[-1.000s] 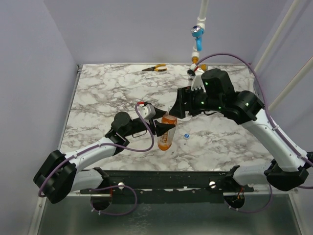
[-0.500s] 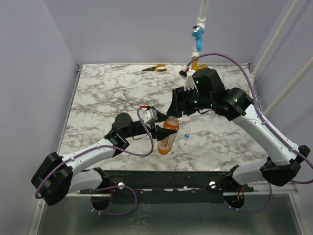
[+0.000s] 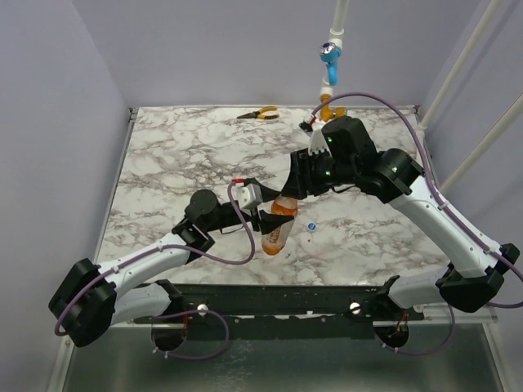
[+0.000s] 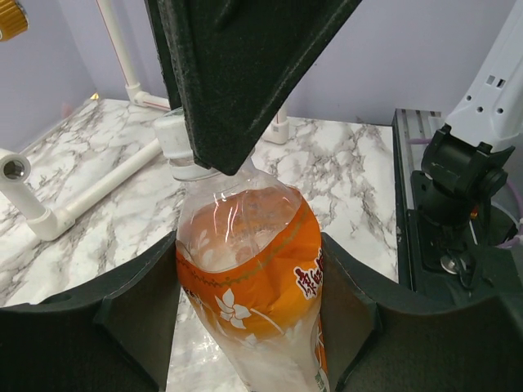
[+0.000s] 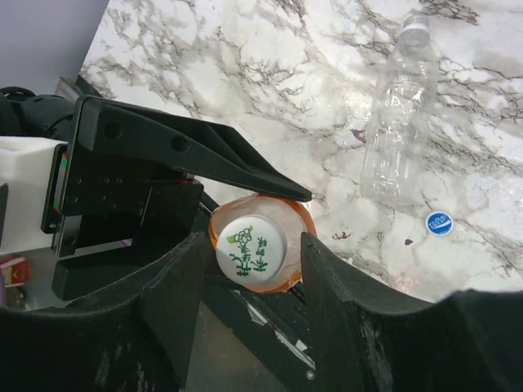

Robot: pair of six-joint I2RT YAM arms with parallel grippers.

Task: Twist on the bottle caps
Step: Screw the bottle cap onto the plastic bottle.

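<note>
Top view first: left claw [image 3: 272,220] is clamped on the orange bottle [image 3: 275,237] near the middle of the bench [image 3: 180,155], close to the front edge. The bottle is tilted, with its neck pointing to about 1 o'clock. Right claw [image 3: 288,190] sits right over the neck. The blue cap [image 3: 311,226] lies loose on the bench at 3 o'clock from the bottle, just beside it. Pliers [image 3: 259,114] are way off at 12 o'clock by the back edge

Left wrist cam: the bottle fills the middle, pinched between both fingers. The white cap [image 4: 173,137] is on the neck, half hidden behind a right-claw finger [image 4: 237,73]. White pipe [image 4: 82,192] lies at 9 o'clock

Right wrist cam: looking straight down on the white cap, green print on top. The fingers are spread on either side of it with a sliver of gap showing. A clear bottle [image 5: 396,139] lies on the bench at 1 o'clock and the blue cap is out at 3 o'clock
</note>
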